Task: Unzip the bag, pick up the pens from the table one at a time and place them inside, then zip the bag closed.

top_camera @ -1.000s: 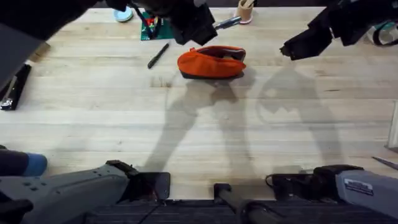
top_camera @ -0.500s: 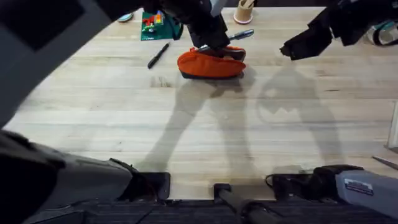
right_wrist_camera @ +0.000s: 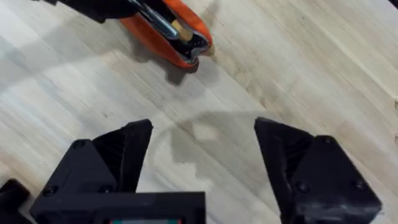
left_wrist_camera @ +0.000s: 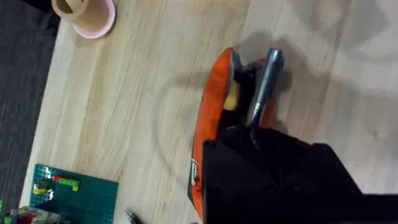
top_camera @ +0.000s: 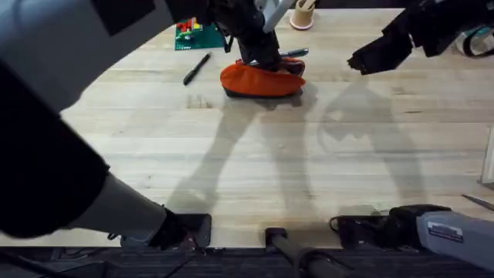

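Over bag, left end effector grips silver pen; right end effector wide.

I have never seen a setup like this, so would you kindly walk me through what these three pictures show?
These are two robot arms at a wooden table. One picture comes from a camera fixed above the table; the other two come from cameras on each arm's wrist.

The left gripper has reached across to an orange bag, which is unzipped. It holds a silver pen with its tip going into the bag's opening. The right gripper hangs over bare wood to the bag's right, jaws wide apart and holding nothing.

A black pen lies on the table left of the bag. Farther back are a green board and a small cup.
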Tool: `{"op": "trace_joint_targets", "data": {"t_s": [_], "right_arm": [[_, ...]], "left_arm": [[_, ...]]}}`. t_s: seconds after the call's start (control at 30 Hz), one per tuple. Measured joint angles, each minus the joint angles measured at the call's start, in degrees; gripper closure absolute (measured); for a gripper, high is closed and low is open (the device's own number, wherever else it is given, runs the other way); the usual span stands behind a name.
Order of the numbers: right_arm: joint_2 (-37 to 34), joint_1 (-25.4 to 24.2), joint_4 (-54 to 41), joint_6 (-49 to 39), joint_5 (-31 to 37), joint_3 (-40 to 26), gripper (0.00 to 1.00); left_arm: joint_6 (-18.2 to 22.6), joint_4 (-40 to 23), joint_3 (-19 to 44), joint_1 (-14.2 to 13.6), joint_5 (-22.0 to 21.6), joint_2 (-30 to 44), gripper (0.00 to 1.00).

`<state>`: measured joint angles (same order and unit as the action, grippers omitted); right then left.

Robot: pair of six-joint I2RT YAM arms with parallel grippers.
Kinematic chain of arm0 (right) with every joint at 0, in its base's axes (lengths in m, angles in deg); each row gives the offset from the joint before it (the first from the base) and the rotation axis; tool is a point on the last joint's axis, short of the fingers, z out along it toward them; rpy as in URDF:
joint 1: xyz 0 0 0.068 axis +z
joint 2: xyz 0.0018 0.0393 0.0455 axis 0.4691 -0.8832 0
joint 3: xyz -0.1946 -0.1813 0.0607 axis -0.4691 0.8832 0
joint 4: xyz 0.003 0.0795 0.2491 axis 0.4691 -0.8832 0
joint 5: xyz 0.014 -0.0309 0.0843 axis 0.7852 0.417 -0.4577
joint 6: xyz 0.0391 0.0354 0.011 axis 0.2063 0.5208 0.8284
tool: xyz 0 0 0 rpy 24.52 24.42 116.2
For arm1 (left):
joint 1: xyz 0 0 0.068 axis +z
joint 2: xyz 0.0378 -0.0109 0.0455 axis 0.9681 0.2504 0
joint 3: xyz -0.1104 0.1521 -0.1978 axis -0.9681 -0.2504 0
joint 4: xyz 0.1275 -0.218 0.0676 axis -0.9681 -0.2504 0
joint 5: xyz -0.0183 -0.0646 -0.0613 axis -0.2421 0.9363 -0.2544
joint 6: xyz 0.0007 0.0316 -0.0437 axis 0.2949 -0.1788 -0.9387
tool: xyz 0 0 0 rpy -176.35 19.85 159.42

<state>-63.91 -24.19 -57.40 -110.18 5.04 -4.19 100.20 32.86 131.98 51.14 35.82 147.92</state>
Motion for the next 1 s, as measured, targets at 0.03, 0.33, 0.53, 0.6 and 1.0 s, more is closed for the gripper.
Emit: {"op": "trace_joint_targets", "data": {"t_s": [0.03, 0.33, 0.53, 0.6, 1.0], "right_arm": [[0.0, 0.0, 0.0, 0.0, 0.0, 0.0, 0.005], [0.0, 0.0, 0.0, 0.0, 0.0, 0.0, 0.006], [0.0, 0.0, 0.0, 0.0, 0.0, 0.0, 0.005], [0.0, 0.0, 0.0, 0.0, 0.0, 0.0, 0.005], [0.0, 0.0, 0.0, 0.0, 0.0, 0.0, 0.005]], "left_arm": [[0.4, 0.0, 0.0, 0.2, 0.0, 0.4, 0.959], [2.0, 2.2, 0.0, 0.8, 0.0, 2.3, 0.959], [2.1, 3.2, 0.0, 0.8, 0.0, 2.4, 0.959], [2.2, 3.2, 0.0, 0.8, 0.0, 2.9, 0.959], [2.3, 3.3, 0.0, 0.8, 1.1, 6.9, 0.96]]}}
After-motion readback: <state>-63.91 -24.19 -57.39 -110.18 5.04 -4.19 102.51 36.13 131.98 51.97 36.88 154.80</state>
